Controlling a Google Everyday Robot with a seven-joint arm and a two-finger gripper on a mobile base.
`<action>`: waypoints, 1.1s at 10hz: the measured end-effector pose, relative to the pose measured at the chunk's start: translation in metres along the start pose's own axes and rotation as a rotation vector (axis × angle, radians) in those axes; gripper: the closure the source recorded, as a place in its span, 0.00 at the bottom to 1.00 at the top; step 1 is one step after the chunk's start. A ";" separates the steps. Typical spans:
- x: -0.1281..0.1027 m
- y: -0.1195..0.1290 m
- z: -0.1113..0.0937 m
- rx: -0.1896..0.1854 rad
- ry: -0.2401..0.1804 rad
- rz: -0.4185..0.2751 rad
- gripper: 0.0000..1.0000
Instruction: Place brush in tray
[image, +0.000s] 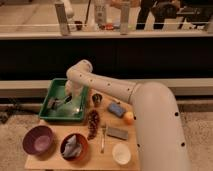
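I'm using the green tray (52, 106) as my reference. The arm reaches over from the right and bends down over it, so the gripper (68, 100) is held well above the tray's floor, around its middle. The brush (60, 103) shows as a thin dark stick over the tray, running from the gripper out toward the tray's left wall. The fingers look nearly closed, but I can't tell if they are pinching the brush or just resting next to it, since the contact point is too dark to read. A small dark cup (97, 98) is just off the tray's right rim, and a blue block (116, 109) and an orange ball (129, 117) are farther right. The brown pinecone (93, 123) lies near the tray's front right corner, with the silver fork (103, 137) beside it. The purple bowl (38, 139) and the orange-red bowl (74, 146) holding crumpled grey stuff are in front of the tray. A grey slab (117, 132) and a white bowl (121, 153) sit well off to the front right.
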 end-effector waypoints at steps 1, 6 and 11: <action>0.000 0.001 0.000 0.000 0.000 -0.001 0.85; 0.000 0.004 0.000 0.004 0.000 -0.005 0.83; -0.001 0.004 -0.001 0.005 0.000 -0.012 0.86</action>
